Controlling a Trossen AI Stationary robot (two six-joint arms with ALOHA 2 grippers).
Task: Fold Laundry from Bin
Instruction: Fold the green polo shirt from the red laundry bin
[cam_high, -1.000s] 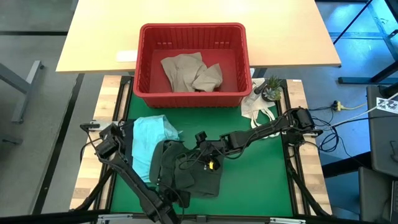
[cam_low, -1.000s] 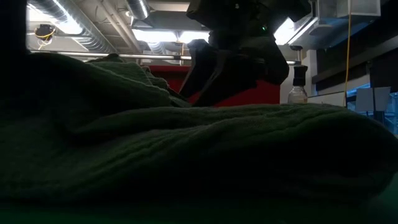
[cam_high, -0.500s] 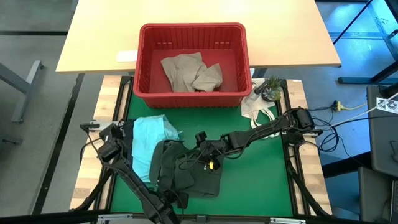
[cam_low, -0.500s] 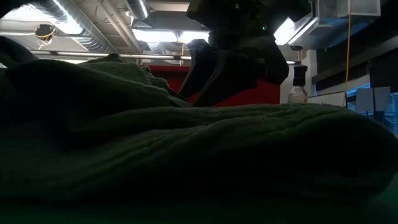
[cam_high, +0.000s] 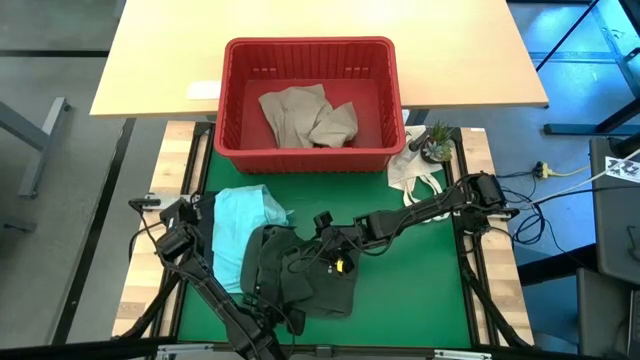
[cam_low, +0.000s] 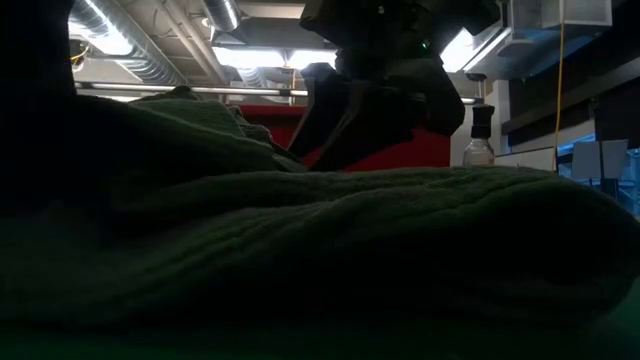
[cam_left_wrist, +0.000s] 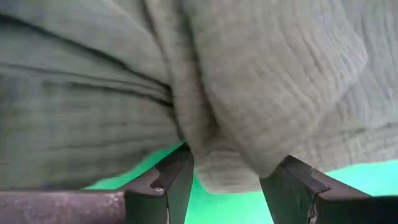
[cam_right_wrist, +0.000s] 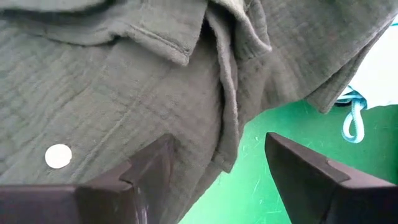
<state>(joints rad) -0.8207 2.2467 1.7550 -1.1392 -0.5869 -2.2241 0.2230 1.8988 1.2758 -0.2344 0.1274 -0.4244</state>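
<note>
The right gripper (cam_high: 322, 243) sits low in the centre of the high view, over the upper edge of a crumpled dark olive green garment (cam_high: 300, 275) on the green mat (cam_high: 410, 285). In the right wrist view its two dark fingers (cam_right_wrist: 146, 171) stand wide apart with a hanging fold of the garment (cam_right_wrist: 124, 93) between them; neither finger presses the cloth, so the gripper is open. A small white button (cam_right_wrist: 58, 156) shows on the fabric.

The left gripper (cam_high: 285, 318) is at the lower edge of the same garment, bottom centre of the high view. In the left wrist view its fingers (cam_left_wrist: 174, 183) are spread, with a bunched lump of the crinkled cloth (cam_left_wrist: 249, 106) hanging down between them; whether they clamp it cannot be told.

Just left of the olive garment, touching it, lies a light teal garment (cam_high: 240, 220) in the left middle of the high view. In the upper centre stands the red bin (cam_high: 308, 50), holding a beige-tan garment (cam_high: 305, 115). To its right, near the mat's upper right corner, lie a white cloth bag (cam_high: 410, 172) and a small potted plant (cam_high: 437, 140).

In the low view dark cloth (cam_low: 300, 260) fills most of the frame, with the bin's red wall (cam_low: 420, 150) behind.
</note>
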